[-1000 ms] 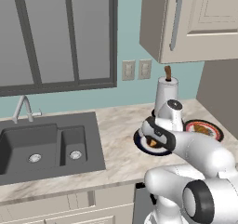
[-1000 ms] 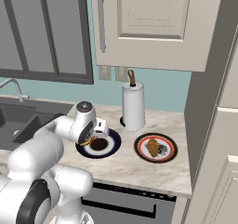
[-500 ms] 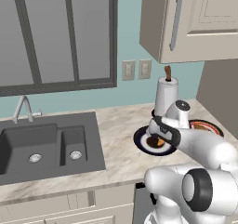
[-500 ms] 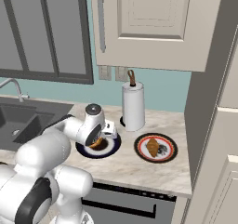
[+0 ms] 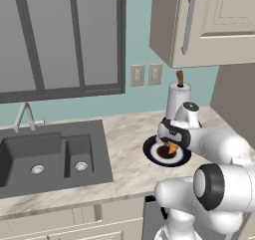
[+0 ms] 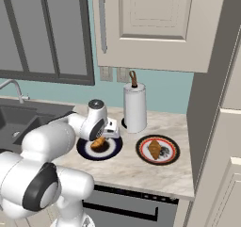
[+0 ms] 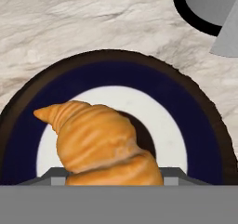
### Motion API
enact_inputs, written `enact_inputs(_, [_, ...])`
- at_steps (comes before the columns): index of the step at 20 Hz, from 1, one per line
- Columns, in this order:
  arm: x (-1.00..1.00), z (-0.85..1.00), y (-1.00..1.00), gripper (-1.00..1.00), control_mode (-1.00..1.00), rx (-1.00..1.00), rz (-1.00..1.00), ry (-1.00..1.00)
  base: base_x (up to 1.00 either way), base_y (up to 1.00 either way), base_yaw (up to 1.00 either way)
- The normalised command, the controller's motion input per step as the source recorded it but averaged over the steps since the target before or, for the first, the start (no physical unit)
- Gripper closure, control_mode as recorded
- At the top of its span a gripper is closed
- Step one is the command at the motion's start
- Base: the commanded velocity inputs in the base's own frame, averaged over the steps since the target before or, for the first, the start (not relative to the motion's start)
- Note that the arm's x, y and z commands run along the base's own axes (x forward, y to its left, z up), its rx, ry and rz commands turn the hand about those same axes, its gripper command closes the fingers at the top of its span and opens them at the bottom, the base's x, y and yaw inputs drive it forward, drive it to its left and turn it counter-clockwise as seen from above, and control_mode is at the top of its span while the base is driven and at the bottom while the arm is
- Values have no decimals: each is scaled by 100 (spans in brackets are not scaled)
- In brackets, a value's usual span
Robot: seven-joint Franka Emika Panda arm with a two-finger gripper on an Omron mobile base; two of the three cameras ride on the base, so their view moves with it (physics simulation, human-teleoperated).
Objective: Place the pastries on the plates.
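We see our gripper (image 5: pixel 171 145) low over the navy plate (image 5: pixel 149 152), closed on the golden-orange croissant (image 7: pixel 102 146), which hangs between its jaws directly above the plate's white ring and dark centre. In the hand view the croissant sits right in front of the gripper, its pointed end reaching out to the upper left, with the navy plate (image 7: pixel 195 125) spread beneath it on the marble table (image 7: pixel 93 18). We cannot tell whether the croissant touches the plate or hangs just over it.

From the right base view, the gripper (image 6: pixel 101 139) holds the croissant (image 6: pixel 98 143) over the navy plate (image 6: pixel 113 149). Just to the gripper's right lies the white plate with the red-orange rim (image 6: pixel 141 151), carrying the darker brown croissant (image 6: pixel 154 149) near its middle. Just behind the gripper, beside both plates, stands the paper towel holder (image 6: pixel 134 107), its dark round base (image 7: pixel 190 16) showing beyond the navy plate in the hand view. Well off to the gripper's left the sink (image 5: pixel 45 159) is sunk into the table.
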Motion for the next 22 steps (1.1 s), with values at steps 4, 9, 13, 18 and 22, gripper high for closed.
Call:
enact_inputs(4, [0, -8, 0, 100, -100, 0, 0, 0, 0, 0, 0])
enact_inputs(9, [0, -26, 1, 100, -100, 0, 0, 0, 0, 0, 0])
enact_inputs(13, [0, -18, 0, 100, -100, 0, 0, 0, 0, 0, 0])
enact_inputs(18, [0, 0, 0, -100, -100, 0, 0, 0, 0, 0, 0])
enact_inputs(22, [0, 0, 6, -100, -100, 0, 0, 0, 0, 0, 0])
